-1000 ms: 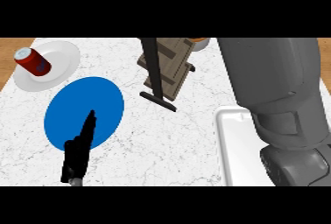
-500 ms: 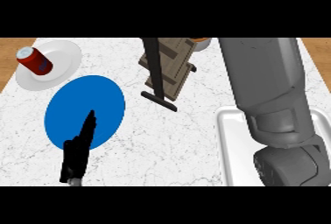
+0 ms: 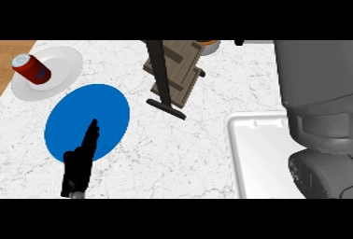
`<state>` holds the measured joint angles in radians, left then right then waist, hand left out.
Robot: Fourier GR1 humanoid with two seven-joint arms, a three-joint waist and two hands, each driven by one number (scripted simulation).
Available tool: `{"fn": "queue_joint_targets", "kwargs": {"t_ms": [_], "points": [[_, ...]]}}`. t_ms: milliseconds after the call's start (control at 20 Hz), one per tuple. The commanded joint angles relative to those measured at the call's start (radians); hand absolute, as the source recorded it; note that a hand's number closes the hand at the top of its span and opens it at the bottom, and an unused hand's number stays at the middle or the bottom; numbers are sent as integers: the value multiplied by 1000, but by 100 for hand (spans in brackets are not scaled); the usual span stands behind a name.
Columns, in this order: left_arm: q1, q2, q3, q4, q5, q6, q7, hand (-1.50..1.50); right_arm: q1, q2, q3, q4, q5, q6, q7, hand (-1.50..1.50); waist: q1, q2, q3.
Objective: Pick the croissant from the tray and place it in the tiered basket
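The tiered basket [image 3: 173,70], brown slats on a black post, lies at the back centre of the counter. A small orange-brown piece [image 3: 208,45] shows at its far end; I cannot tell what it is. The white tray [image 3: 262,154] sits at the front right, and its visible part holds no croissant. My right forearm [image 3: 317,93] crosses the tray's right side and runs to the top edge. Only a black sliver [image 3: 239,42] of the right hand shows there. My left hand [image 3: 81,154] rests open at the lower left, fingers straight over the blue plate [image 3: 89,112].
A white plate [image 3: 66,63] at the back left carries a red can [image 3: 31,69]. The counter's wooden left edge [image 3: 14,49] shows beside it. White marble lies between the blue plate and the tray.
My right forearm has swung to the right, uncovering more of the tray's left part. The left hand, basket and plates have not moved.
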<state>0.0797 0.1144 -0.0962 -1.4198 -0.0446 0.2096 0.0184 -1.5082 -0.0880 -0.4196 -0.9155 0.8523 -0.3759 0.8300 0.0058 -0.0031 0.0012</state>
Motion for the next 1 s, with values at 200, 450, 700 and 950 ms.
{"fn": "queue_joint_targets", "kwargs": {"t_ms": [200,450,700,950], "points": [[8,7,45,43,31,-7,-1,0,79,-178,-23,-275,44,108,198,-150,-49,-13,-1],[78,-9,14,-29,4,25,23,0,243,-298,-102,-523,-78,310,221,-150,-66,-21,2],[90,-8,27,-11,3,30,-1,0,402,-378,-203,-770,-244,523,271,-150,-85,-24,2],[84,-4,18,-53,-5,30,21,0,497,-485,-388,-899,-495,715,300,-150,-69,-19,2]]}}
